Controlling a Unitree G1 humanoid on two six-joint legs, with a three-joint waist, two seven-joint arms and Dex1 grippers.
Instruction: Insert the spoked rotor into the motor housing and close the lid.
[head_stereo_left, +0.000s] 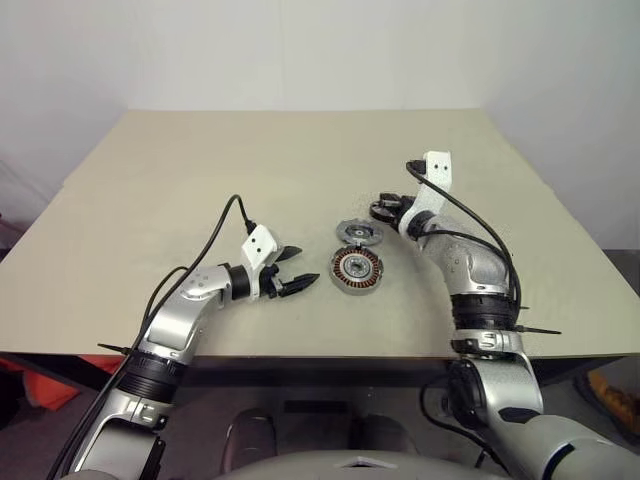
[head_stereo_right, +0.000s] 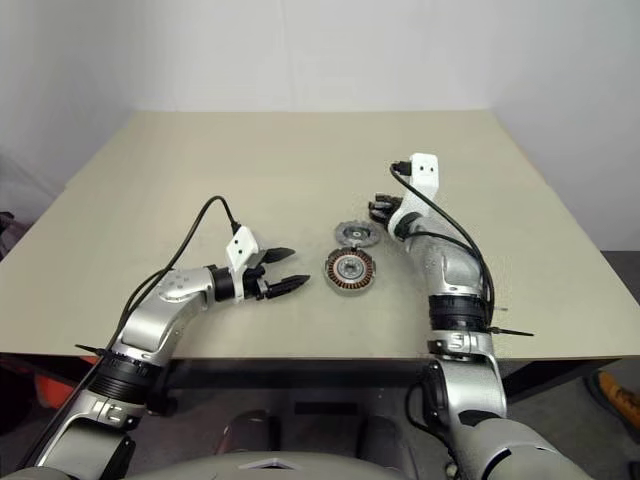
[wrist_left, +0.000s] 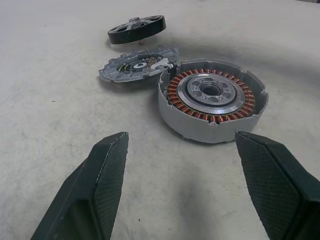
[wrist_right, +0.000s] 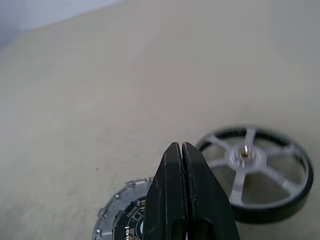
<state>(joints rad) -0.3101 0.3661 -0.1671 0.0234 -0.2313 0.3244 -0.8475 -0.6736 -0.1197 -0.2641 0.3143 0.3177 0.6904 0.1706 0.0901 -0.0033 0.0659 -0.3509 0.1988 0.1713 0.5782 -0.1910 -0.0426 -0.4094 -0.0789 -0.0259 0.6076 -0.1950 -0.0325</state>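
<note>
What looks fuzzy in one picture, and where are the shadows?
Right wrist view: the shut right gripper is sharp; the spoked rotor is blurrier. Left wrist view: soft shadow beside the motor housing, lid crisp. Head views: even light.

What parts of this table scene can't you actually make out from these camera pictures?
- Spoked rotor: in the head views it sits right at the right gripper, so its spokes are too small to read there.
- Lid: in the right wrist view the shut fingers cover much of it and the bottom edge cuts it off.
- Motor housing: the left wrist view shows its windings, but its far outer wall is hidden.
</note>
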